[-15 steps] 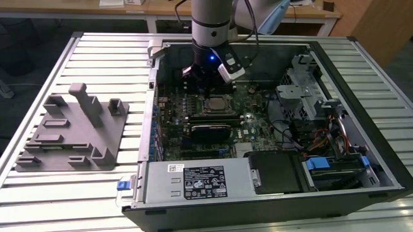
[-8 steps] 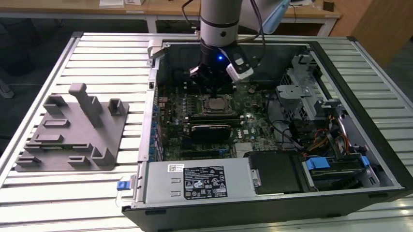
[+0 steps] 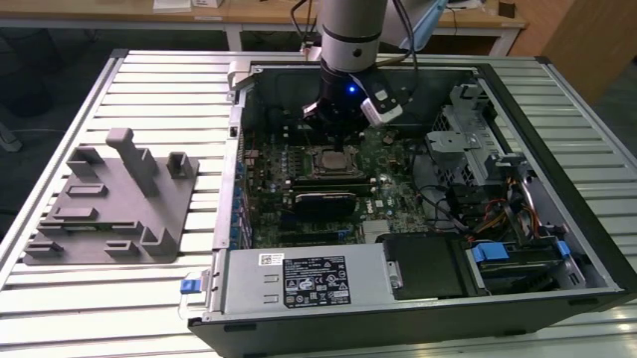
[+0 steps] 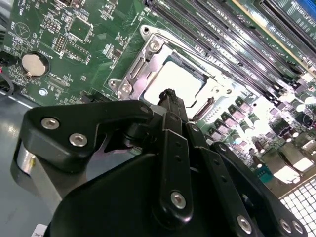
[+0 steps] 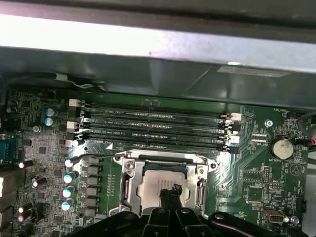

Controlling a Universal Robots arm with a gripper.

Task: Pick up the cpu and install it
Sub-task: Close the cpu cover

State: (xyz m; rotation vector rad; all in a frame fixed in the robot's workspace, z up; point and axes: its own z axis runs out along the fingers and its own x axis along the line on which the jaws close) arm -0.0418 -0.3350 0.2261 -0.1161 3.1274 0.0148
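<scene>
Cpu (image 4: 177,78) in socket (image 4: 130,74), closed jaws above

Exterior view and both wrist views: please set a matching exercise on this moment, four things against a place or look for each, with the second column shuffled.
Things:
1. cpu
2. grey tray
3. coin battery
4. memory slots

Descriptions:
A. long black parallel rows beside the socket
B. on the slatted table, outside the case, at the exterior view's left
C. lying in the socket, just beneath the gripper
D. round and silver, on the green board

Pairs: 1-C, 2-B, 3-D, 4-A
</scene>
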